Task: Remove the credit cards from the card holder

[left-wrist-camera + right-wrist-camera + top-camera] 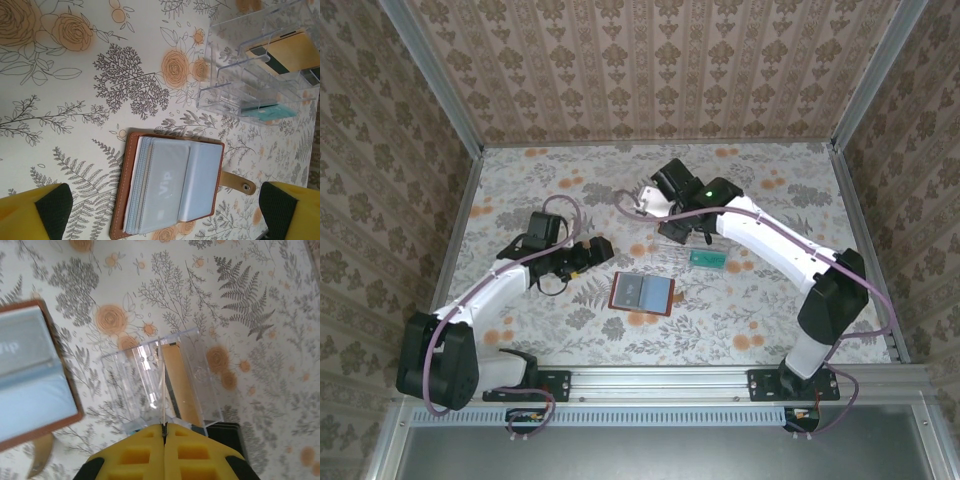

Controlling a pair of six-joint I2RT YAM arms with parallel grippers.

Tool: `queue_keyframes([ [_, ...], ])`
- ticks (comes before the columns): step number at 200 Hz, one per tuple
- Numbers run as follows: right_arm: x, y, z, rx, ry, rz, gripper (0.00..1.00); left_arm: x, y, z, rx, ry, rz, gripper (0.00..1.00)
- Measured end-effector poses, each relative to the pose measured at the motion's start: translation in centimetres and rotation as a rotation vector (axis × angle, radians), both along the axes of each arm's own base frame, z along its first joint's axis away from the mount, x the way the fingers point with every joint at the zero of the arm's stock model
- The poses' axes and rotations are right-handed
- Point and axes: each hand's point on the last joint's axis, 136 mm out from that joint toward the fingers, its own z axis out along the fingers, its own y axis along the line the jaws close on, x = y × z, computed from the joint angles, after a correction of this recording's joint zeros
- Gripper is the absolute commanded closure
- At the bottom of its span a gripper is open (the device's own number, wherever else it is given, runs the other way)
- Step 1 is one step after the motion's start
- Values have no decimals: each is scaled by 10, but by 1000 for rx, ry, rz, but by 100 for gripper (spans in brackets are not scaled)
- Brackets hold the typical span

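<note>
While your left fingers (pixel 42 212) stand wide apart at the bottom corners of the left wrist view, holding nothing, the card holder (pixel 170 185) lies open and flat on the floral surface (pixel 60 100) in the lower middle, its blue-grey sleeves facing up. From above you find it at centre frame, just right of that arm's tip. Your right fingers (pixel 135 455) are pressed together on a thin card (pixel 163 390), seen edge-on over the clear tray (pixel 125 382); you cannot tell whether it touches. A tan card (pixel 182 385) sits in one tray compartment, a teal card (pixel 265 112) in another.
</note>
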Motion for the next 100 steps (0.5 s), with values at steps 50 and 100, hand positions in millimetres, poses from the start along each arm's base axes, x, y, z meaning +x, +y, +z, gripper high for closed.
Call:
queue_keyframes([
  [50,5,-4,-21,-147,-36,89,100,1,1,0,1,-2,2,0],
  [100,12,-7,-35,-209,-55,118,100,2,3,0,1,-2,8,0],
])
